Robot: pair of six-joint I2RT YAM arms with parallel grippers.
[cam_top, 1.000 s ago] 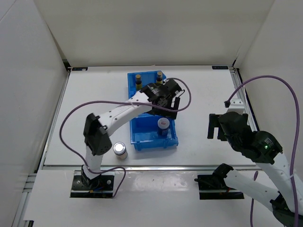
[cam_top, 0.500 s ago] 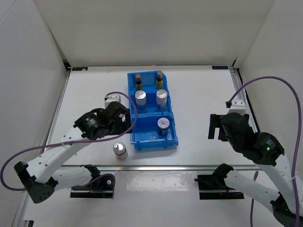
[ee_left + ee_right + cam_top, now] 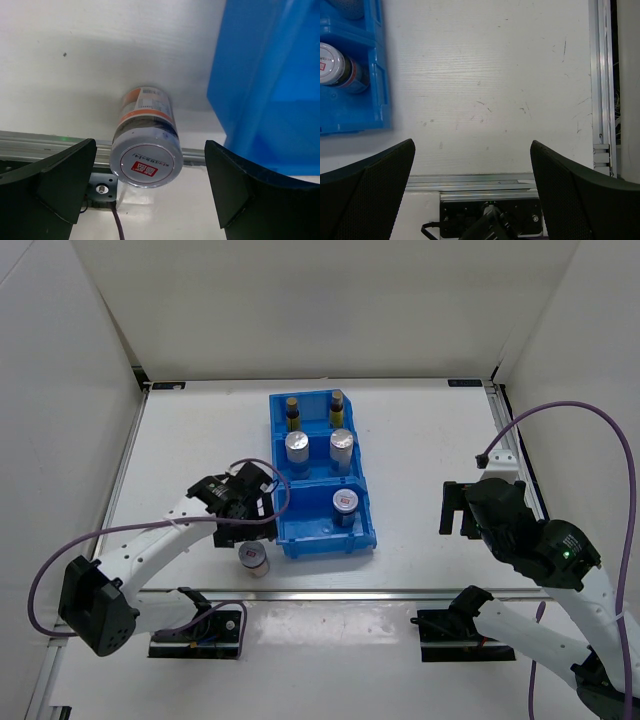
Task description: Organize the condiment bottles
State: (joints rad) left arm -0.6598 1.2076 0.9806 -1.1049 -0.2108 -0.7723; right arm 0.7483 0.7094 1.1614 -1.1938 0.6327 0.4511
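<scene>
Condiment bottles: five sit in the blue bin. Its far compartment holds two amber bottles. The middle compartment holds two silver-lidded cylinders. The near compartment holds one red-marked jar, toward its right side. The sixth, a loose jar, stands upright on the worktop just outside the bin's near-left corner, close to the bin wall; contact with the wall cannot be told. Left tool hangs over the loose jar, released, fingers wide on either side of the lid and not touching it. Bin wall sits right beside the right-hand finger. Right tool is also released, over the worktop well right of the bin. Purple cable arcs right of the bin. Worktop is white and lightly scratched, with a metal rail along its edge on the bin's near side. Plain white walls stand around.
</scene>
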